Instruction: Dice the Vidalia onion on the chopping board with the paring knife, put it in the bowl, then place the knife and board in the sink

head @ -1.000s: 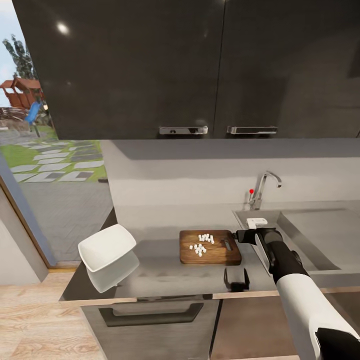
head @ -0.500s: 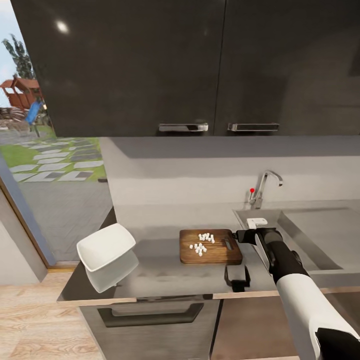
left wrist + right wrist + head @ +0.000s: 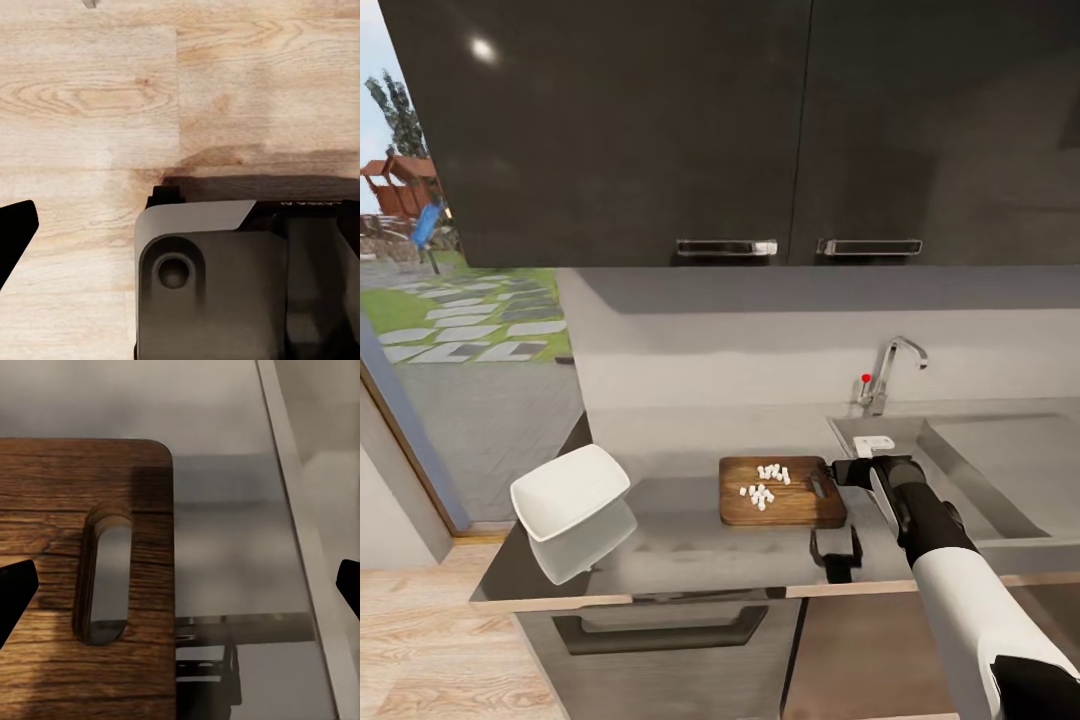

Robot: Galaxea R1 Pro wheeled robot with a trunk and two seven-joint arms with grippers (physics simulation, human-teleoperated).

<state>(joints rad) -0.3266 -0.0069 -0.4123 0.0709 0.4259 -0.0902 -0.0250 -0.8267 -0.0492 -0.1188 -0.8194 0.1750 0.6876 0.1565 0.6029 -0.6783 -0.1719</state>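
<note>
Nearest: right arm, glossy white forearm shell then black cylindrical wrist, reaching fwd over the smooth grey reflective steel countertop (image 3: 680, 545). Right gripper (image 3: 838, 471) sits just above the worktop at the board's right end, approx. over the strip between board and basin. Right wrist view: two black fingertips (image 3: 15, 589) at opposite frame edges, spread wide, nothing between them.

Left gripper: left wrist view looks down on pale wood-grain plank floor (image 3: 90, 112) and a grey moulded robot part; two black fingertips (image 3: 15, 232) visible at opposite frame edges, spread wide.

Below the counter edge: grey cabinet front w/ dark bar handle (image 3: 655, 630).

On counter, left: shallow glossy white squarish bowl (image 3: 570, 490), rounded corners, tilted, mirrored in the steel.

Centre: rectangular brown wooden chopping board (image 3: 782, 492), visible grain, rounded corners, oblong handle slot (image 3: 105, 574) near its right end. On the board, left of centre: cluster of small white diced onion pieces (image 3: 763, 485).

Right: rectangular grey steel sink (image 3: 960, 470), w/ flat drainboard; small white block (image 3: 873, 443) at its near-left rim. Behind: curved chrome tap w/ red knob (image 3: 880, 380).

Far: plain grey backsplash; dark glossy wall cabinets (image 3: 760, 130) w/ two chrome handles. Left: window, paved garden.
</note>
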